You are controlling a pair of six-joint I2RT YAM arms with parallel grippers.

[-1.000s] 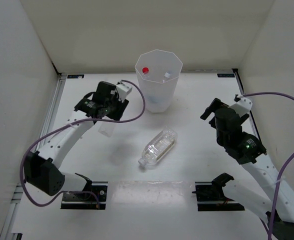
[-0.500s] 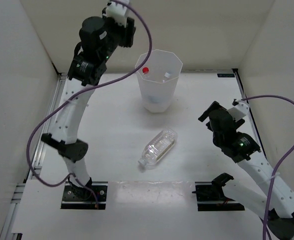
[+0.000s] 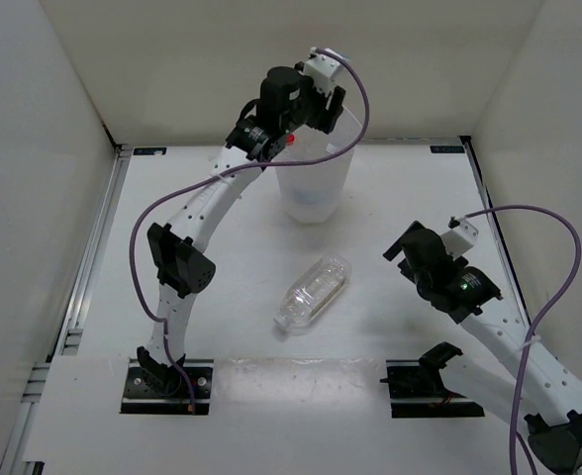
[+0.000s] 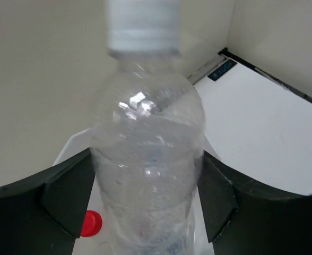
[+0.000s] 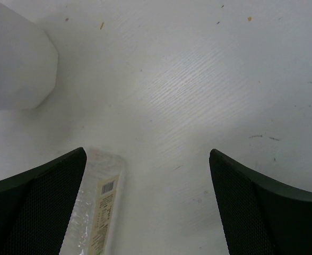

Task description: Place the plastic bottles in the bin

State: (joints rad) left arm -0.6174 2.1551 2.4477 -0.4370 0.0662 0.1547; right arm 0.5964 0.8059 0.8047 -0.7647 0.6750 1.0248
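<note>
The translucent white bin stands at the back middle of the table. My left gripper hangs over its rim. In the left wrist view a clear ribbed plastic bottle with a white cap stands between the spread fingers of the left gripper, blurred, above the bin's rim. A red cap shows inside the bin. Another clear bottle lies on its side mid-table; its label shows by my right gripper's left finger. My right gripper is open, just right of that bottle.
White walls close in the table on the left, back and right. Both arm bases sit at the near edge. The bin's base shows at the upper left of the right wrist view.
My left arm has swung from high at the back left to over the bin, and its jaws have spread around the bottle. My right arm has crept left toward the lying bottle.
</note>
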